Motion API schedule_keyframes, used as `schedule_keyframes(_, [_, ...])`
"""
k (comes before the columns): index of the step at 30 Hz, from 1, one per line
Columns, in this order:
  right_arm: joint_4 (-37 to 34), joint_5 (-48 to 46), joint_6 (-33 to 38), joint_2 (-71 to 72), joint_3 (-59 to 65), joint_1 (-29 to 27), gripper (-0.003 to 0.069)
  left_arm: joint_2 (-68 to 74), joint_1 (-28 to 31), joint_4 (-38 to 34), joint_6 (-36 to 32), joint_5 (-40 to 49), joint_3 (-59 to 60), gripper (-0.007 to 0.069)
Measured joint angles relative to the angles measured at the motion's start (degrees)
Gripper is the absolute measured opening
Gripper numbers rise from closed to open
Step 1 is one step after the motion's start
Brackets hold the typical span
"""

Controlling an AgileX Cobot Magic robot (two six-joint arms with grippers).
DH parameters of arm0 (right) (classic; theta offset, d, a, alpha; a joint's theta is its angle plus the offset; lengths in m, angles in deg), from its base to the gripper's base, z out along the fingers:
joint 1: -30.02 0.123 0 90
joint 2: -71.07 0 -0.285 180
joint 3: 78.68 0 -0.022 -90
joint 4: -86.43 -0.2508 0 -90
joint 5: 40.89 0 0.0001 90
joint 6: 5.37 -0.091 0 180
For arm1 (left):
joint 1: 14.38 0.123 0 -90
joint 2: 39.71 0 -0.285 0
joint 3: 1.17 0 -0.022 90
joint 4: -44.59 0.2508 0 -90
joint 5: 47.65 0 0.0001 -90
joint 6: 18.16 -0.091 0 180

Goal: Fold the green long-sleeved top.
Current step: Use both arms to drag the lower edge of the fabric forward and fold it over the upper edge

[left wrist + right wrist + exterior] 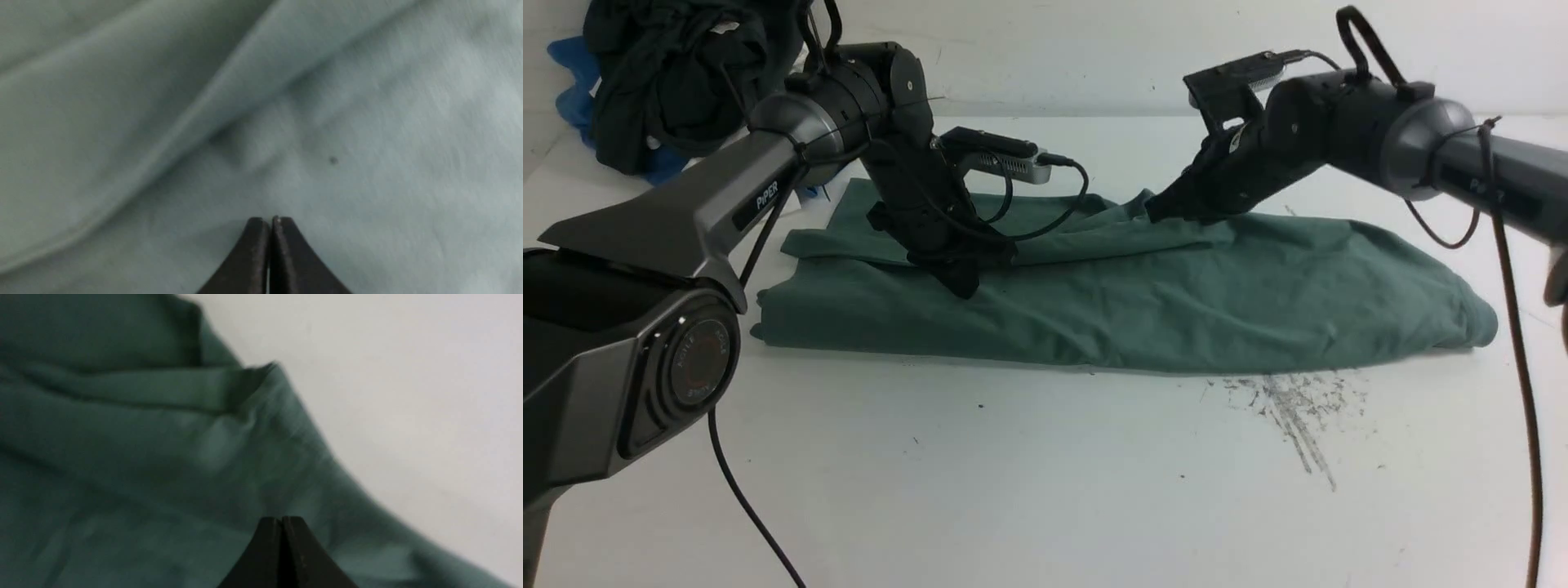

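Green top [1176, 302] lies across the middle of a white table [1013, 474], folded into a long band that runs from 9 o'clock to 3 o'clock in the front view. Its near edge is fairly straight. Its far edge is rumpled, with ridges of cloth near the centre. The end at 3 o'clock is rounded and slightly puffed.

The left gripper [964, 286] points steeply down onto the top's 9 o'clock part, and its tip touches the cloth. The left wrist view shows this gripper [269, 222] with its fingers [255, 253] pressed together, and pale green cloth [367, 102] with a soft diagonal fold fills the picture.

The right gripper [1158, 214] reaches in from 2 o'clock, with its tip at the top's far edge, about 12 o'clock on the garment. In the right wrist view it [282, 520] is also pressed together over darker-looking cloth [143, 457], beside a folded edge, with bare table [408, 396] beyond. Whether the right tip pinches any cloth cannot be told.

At 10 o'clock from the top, in the far corner, sits a heap of dark clothes [678, 73] with blue cloth [572, 90] beneath it, close beside the top. Grey scuff marks [1294, 408] streak the table just beside the top's near edge, at 5 o'clock.
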Motion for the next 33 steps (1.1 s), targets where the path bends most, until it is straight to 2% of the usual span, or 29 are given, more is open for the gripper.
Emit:
schedule_keyframes(2, [-4.2, -3.7, 4.6, 0.1, -0.1, 0.0, -0.0014, 0.0, 0.0, 0.0, -0.1, -1.3, 0.0, -0.0007])
schedule_keyframes(3, [-9.7, -8.2, 9.4, -0.5, -0.1, 0.0, -0.0014, 0.0, 0.0, -0.1, -0.2, -3.3, 0.0, -0.0007])
schedule_keyframes(5, [-16.0, -11.9, 14.9, -2.1, -0.1, 0.1, -0.0014, 0.3, 0.0, -0.7, -0.2, -5.6, 0.0, -0.0007])
schedule_keyframes(9, [-22.3, -13.8, 18.6, -5.2, -0.1, 0.2, -0.0013, 1.5, 0.0, -2.5, -0.2, -7.5, 0.0, -0.0007])
schedule_keyframes(15, [-23.2, -14.0, 19.0, -5.6, -0.5, 0.1, -0.0013, 3.0, 0.0, -5.9, -1.6, -6.6, 0.0, -0.0007])
schedule_keyframes(17, [-23.2, -14.4, 19.0, -5.7, -0.5, 0.1, -0.0011, 3.3, 0.0, -7.3, -4.3, -7.0, 0.0, -0.0007])
schedule_keyframes(19, [-23.0, -15.1, 19.0, -5.7, -0.6, 0.1, -0.0011, 3.5, 0.1, -7.3, -6.3, -8.5, 0.0, -0.0007])
schedule_keyframes(21, [-21.9, -18.1, 19.0, -5.7, -0.7, 0.1, -0.001, 3.9, 0.1, -4.7, -7.1, -15.3, 0.0, -0.0007])
schedule_keyframes(25, [-19.7, -21.7, 16.8, -5.5, -1.1, 0.1, -0.001, 4.4, 1.4, 2.4, -2.8, -27.3, 0.0, -0.0007])
schedule_keyframes(26, [-18.5, -22.5, 15.3, -5.3, -1.1, 0.2, -0.001, 4.5, 2.6, 6.7, 0.7, -32.4, 0.0, -0.0007])
schedule_keyframes(28, [-17.5, -22.9, 14.4, -5.2, -1.1, 0.2, -0.001, 4.6, 4.0, 9.7, 4.3, -35.5, -0.3, -0.0007])
schedule_keyframes(30, [-17.2, -23.2, 14.0, -5.2, -1.1, 0.2, -0.001, 4.6, 5.8, 12.7, 7.9, -36.3, -1.0, -0.0007])
schedule_keyframes(33, [-17.0, -23.2, 13.8, -5.1, -1.1, 0.2, -0.001, 3.4, 7.6, 13.7, 10.3, -30.7, -2.0, -0.0007])
